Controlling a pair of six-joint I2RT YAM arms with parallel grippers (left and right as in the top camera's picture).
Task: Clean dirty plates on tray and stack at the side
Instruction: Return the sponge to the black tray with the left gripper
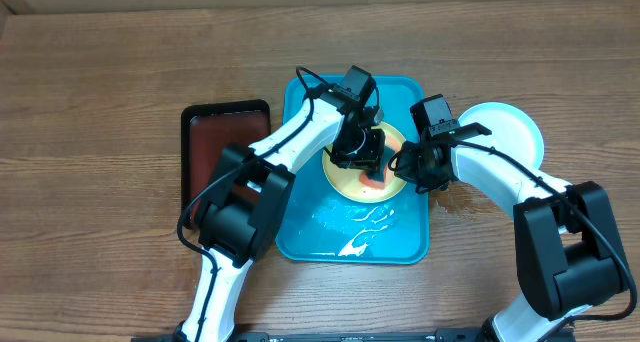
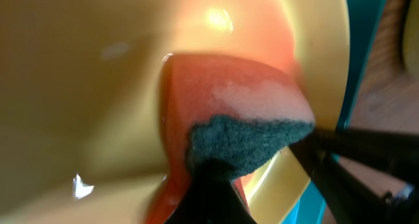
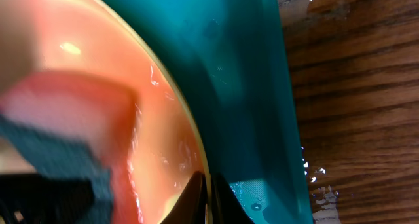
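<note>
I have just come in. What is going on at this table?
The left gripper presses a sponge on a yellow-green plate lying in the turquoise tray, while the right gripper pinches that plate's rim. Orange smear shows on the plate. A light blue plate sits on the table right of the tray; a black tray lies on the left.

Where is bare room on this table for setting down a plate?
Bare wood left of the black tray and beyond the turquoise tray. Crowded: the yellow-green plate, where the left end effector and right end effector meet, and the light-blue plate to its right.
</note>
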